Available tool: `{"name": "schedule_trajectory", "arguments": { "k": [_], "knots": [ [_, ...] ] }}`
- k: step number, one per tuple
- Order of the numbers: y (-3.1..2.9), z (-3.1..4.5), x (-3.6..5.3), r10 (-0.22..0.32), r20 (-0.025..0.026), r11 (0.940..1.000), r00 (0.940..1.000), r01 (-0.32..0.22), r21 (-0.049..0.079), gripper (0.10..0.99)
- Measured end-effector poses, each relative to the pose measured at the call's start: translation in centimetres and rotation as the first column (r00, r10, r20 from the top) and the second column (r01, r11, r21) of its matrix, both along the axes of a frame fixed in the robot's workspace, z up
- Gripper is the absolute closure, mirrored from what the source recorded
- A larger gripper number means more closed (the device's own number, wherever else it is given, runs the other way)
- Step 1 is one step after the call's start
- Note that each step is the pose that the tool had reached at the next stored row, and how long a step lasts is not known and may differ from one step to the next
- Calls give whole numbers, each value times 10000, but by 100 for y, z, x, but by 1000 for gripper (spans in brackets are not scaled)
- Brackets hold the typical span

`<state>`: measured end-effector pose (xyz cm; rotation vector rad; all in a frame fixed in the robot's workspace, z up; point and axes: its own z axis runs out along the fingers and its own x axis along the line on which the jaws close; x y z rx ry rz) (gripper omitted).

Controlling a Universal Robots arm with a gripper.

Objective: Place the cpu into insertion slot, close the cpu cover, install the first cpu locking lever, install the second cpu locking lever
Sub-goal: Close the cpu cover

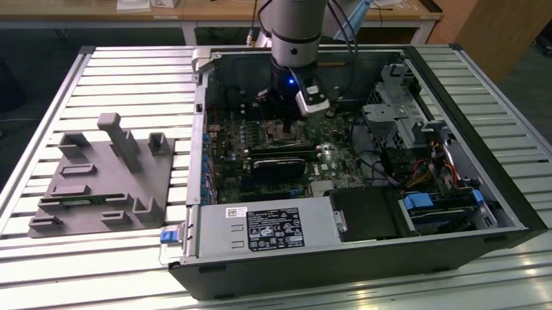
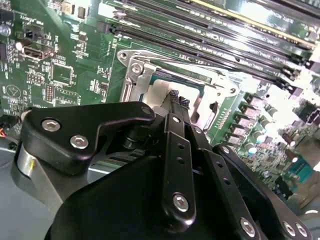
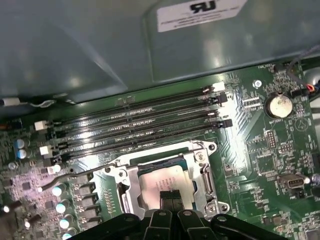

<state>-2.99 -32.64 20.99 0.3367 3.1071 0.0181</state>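
Here, the closed fingers (image 3: 164, 201), gripping nothing, are resting tip-down on the cpu (image 3: 160, 181). The cpu is lying in the slot (image 3: 132, 192), with the cover (image 3: 206, 176) seemingly down around it. The best handling is judged to be pressing straight, lightly and centrally, avoiding tilt. Showing in the first wrist view: one cpu, one slot, one cover, one lever (image 3: 65, 178), four memory slots (image 3: 140, 120).
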Motion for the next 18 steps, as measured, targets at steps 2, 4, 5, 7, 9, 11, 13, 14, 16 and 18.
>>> {"name": "schedule_trajectory", "arguments": {
  "k": [2, 4, 5, 7, 9, 11, 13, 14, 16, 18],
  "knots": [
    [-3, -1, -1, 192, 52, 9998, 9998, -192, 0, 980],
    [-9, -2, -4, 308, 132, 9995, 9994, -308, 0, 980],
    [-13, -2, -6, 354, 185, 9994, 9992, -354, -3, 980],
    [-18, -1, -10, 435, 297, 9991, 9986, -435, -8, 980],
    [-23, -2, -22, 499, 383, 9988, 9980, -499, -11, 980],
    [-26, -2, -35, 565, 424, 9984, 9975, -565, -13, 980],
    [-27, -1, -51, 640, 440, 9980, 9970, -640, -15, 980],
    [-27, -2, -61, 676, 443, 9977, 9967, -676, -15, 980],
    [-28, -2, -87, 746, 444, 9972, 9962, -746, -10, 980],
    [-27, -2, -117, 789, 445, 9969, 9959, -790, 6, 980]
  ]
}}
